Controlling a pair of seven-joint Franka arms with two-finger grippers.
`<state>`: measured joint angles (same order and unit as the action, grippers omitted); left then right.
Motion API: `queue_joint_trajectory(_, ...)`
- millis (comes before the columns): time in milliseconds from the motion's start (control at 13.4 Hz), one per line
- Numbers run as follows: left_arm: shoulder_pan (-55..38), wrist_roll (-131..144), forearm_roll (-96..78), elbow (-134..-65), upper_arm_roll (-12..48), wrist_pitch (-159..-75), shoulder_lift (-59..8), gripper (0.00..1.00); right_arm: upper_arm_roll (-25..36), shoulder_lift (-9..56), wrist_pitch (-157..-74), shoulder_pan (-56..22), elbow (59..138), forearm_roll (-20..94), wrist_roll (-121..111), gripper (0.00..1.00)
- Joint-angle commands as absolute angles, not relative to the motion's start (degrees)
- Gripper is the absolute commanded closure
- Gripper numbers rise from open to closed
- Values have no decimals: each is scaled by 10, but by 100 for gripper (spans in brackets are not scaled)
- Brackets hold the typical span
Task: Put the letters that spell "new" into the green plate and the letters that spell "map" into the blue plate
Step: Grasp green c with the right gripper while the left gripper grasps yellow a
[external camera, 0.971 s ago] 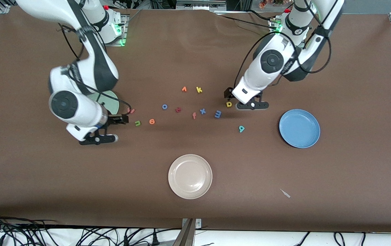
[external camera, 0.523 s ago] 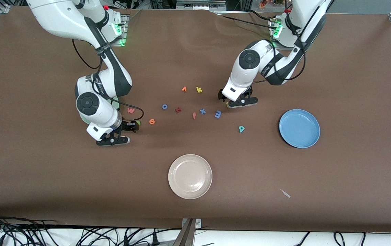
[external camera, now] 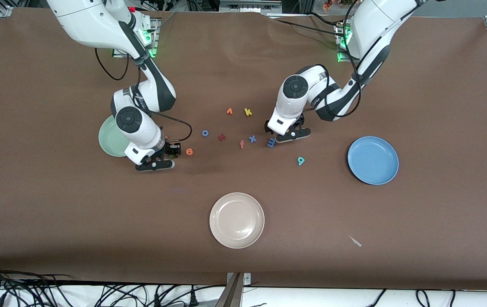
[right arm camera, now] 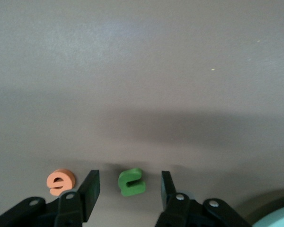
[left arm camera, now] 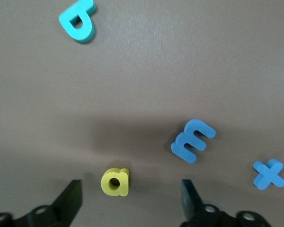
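Observation:
My right gripper [right arm camera: 128, 190] is down at the table, open, its fingers on either side of the green n [right arm camera: 131, 181] with a gap on each side. The orange e [right arm camera: 61, 181] lies just outside one finger. Only a sliver of the red-pink w [external camera: 166, 137] shows past the right wrist. The green plate [external camera: 109, 138] lies beside that arm. My left gripper [left arm camera: 131, 198] stands wide open around the yellow a [left arm camera: 116, 181] without touching it. The blue m [left arm camera: 193, 140] is close by, the teal p [left arm camera: 78, 20] farther off. The blue plate [external camera: 373, 160] lies toward the left arm's end.
A beige plate [external camera: 237, 220] lies nearer the front camera, mid-table. Between the two grippers lie a blue x [external camera: 252, 138], orange f [external camera: 242, 144], dark red letter [external camera: 222, 137], blue o [external camera: 205, 133], yellow k [external camera: 248, 112] and another orange letter [external camera: 229, 111].
The right gripper has moved toward mid-table onto the green n and its jaws have narrowed, uncovering the green plate. The left gripper has shifted over the yellow a, toward the blue m.

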<state>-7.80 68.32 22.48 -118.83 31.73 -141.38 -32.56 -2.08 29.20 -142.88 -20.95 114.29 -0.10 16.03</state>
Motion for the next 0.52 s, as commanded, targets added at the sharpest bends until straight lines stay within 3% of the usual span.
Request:
queue_joint_trajectory(0, -79, 692, 262, -1176, 316, -1402, -337, 19, -17, 280, -1451, -214, 1171, -3, 169, 39)
queue_joint_trajectory(299, -76, 672, 266, -1180, 316, -1400, -337, 33, -17, 283, -1486, -216, 1194, -4, 167, 39)
queue_joint_trajectory(448, -76, 669, 266, -1183, 316, -1394, -337, 40, -17, 285, -1487, -219, 1194, -4, 167, 45)
